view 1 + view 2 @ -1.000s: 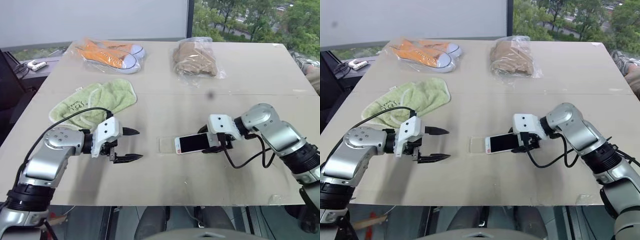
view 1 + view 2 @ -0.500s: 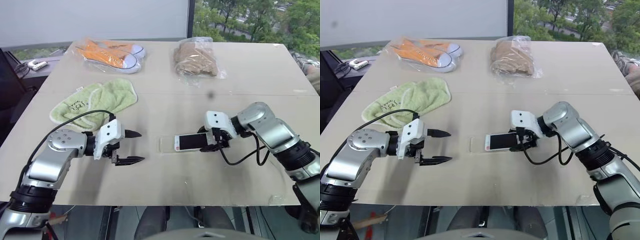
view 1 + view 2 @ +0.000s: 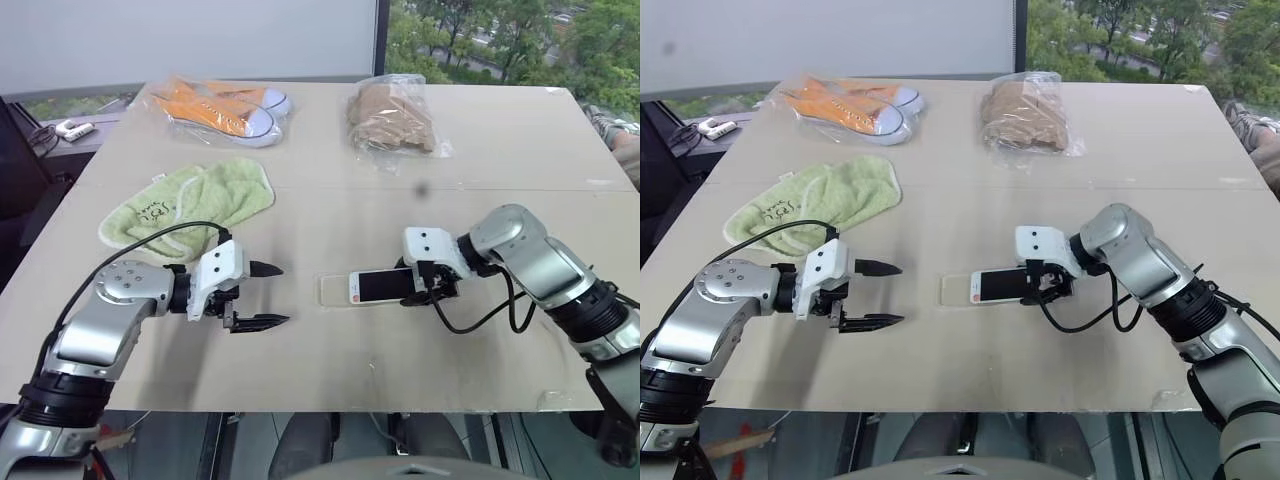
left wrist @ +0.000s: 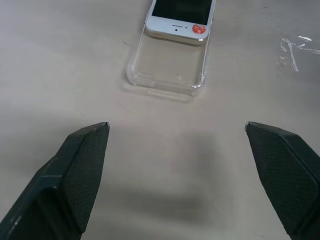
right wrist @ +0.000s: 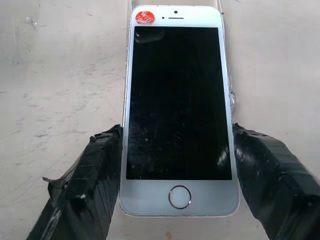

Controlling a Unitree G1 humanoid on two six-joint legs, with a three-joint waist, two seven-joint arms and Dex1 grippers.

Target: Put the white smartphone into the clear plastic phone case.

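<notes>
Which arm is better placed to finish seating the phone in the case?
Right. Its claw is around the phone on both sides, already partway over the case. The left claw hangs open, apart from both.

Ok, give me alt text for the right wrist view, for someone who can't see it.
A white smartphone, screen up with its home button nearest the camera, sits between the right gripper's two black fingers. Its far end, marked with a red sticker, lies over the clear plastic phone case on the pale table.
</notes>
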